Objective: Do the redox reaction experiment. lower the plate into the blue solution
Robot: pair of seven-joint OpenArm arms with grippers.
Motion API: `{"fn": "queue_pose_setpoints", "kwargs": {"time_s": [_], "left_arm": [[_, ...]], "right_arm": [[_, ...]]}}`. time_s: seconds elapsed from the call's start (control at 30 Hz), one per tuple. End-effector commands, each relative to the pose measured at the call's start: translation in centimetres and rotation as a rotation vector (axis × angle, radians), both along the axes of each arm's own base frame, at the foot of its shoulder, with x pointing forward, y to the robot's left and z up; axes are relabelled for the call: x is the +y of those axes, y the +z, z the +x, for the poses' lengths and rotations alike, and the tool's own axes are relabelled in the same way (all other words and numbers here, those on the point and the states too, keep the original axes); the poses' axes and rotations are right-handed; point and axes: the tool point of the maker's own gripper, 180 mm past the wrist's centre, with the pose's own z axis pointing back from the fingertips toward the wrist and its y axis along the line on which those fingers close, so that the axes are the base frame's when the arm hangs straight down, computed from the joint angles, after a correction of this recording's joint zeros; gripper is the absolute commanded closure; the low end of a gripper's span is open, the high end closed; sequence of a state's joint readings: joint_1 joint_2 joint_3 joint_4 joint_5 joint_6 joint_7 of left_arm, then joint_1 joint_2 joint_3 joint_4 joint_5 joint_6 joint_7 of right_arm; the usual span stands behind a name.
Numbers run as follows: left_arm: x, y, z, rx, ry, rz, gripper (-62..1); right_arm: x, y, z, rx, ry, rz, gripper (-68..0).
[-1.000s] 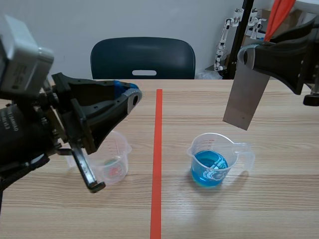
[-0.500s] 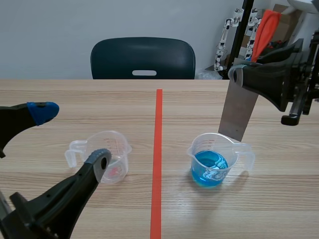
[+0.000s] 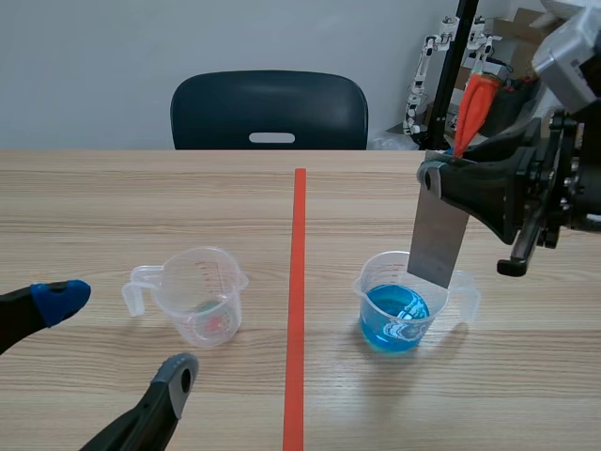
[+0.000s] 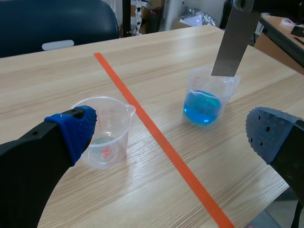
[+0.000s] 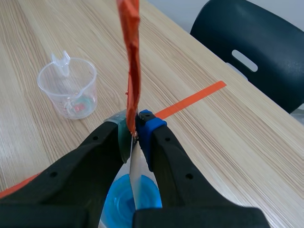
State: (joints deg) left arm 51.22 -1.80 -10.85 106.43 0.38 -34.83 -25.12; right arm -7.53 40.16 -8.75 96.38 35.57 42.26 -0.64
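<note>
Pinched in the right gripper [image 3: 434, 177], fingers closed firmly on its upper end: the grey metal plate [image 3: 437, 240], together with an orange-red strip [image 3: 472, 103] rising from the same pinch. Hung almost upright, a little tilted, above the beaker [image 3: 374, 282] of blue solution [image 3: 394, 319], standing at 4 o'clock from the centre of the table [image 3: 526, 395]. Lower edge at about rim level on the 3 o'clock side, not yet wet as far as could be seen. Could not tell whether already inside the rim or just outside it. At 9 o'clock of that beaker, across the tape line [image 3: 299, 282], an almost empty cup [image 3: 202, 296], well apart. On the left gripper [image 3: 117, 338], fingers spread wide with nothing between, low at 8 o'clock. Judged best for this step: to shift the plate slightly toward 9 o'clock, over the middle of the liquid, then to descend slowly and straight, with the grip unchanged. Risky to touch the wall: a light beaker, probably easy to tip or push aside.
</note>
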Motion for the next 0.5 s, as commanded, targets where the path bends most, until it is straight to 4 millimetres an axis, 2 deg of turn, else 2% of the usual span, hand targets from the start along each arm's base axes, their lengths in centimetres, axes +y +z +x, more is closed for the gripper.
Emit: {"fn": "queue_pose_setpoints", "kwargs": {"time_s": [0.0,0.13,0.47], "left_arm": [[0.9,0.8,-0.1,-0.043,0.06,-0.036,-62.3],[3.3,1.7,-1.0,-0.154,0.187,-0.083,-62.3],[6.6,-0.1,-5.6,-0.267,0.33,-0.181,-62.3]], "right_arm": [[0.1,0.8,0.1,-0.022,0.008,0.029,-0.6],[0.1,0.3,0.2,-0.022,-0.001,0.024,-0.6],[0.4,-1.5,0.2,-0.019,-0.008,0.005,-0.6]]}}
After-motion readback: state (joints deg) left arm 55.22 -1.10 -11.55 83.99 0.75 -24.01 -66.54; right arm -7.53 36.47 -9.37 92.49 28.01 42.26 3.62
